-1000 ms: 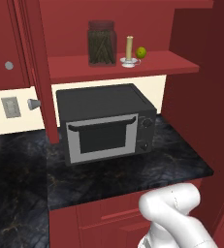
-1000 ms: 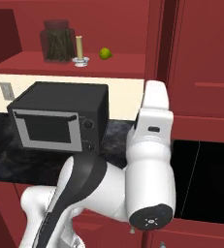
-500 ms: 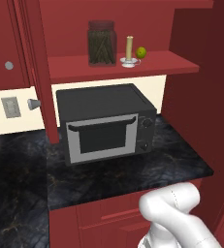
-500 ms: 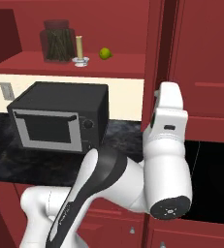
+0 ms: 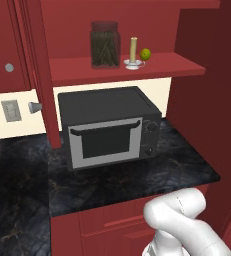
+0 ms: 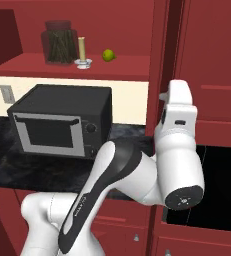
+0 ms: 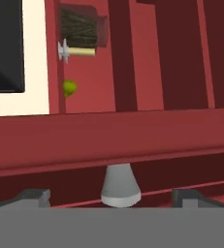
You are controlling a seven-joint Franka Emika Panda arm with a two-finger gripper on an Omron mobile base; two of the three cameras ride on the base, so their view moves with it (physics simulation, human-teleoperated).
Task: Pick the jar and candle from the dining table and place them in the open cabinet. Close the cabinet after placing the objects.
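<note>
jar (image 5: 105,44) and candle (image 5: 133,53) both stand on the cabinet's (image 6: 77,66) red inner shelf, straight above the microwave (image 5: 107,126): jar toward the left of the shelf, candle just beside it to the right, apart from it, a small green ball (image 5: 146,54) just right of the candle. judgement: placing is done; the step in hand is closing the cabinet.

gripper (image 7: 118,196) is rolled on its side, so in the hand view the shelf runs vertically. its two dark fingertips (image 7: 33,196) are spread wide, nothing between them but a silver door knob (image 7: 120,186), which sits close in front and centred. no contact that i can tell.

arm pose, right base view: rises from low left, elbow bent, forearm upright to the right of the microwave, hand up against the edge-on open door (image 6: 159,65) at the right of the shelf.

left door (image 5: 39,70) also stands open, left of the microwave, its knob facing left.

next move, judged: either pinch the knob or press on the door, then swing it toward the shelf; the left door needs the same.
</note>
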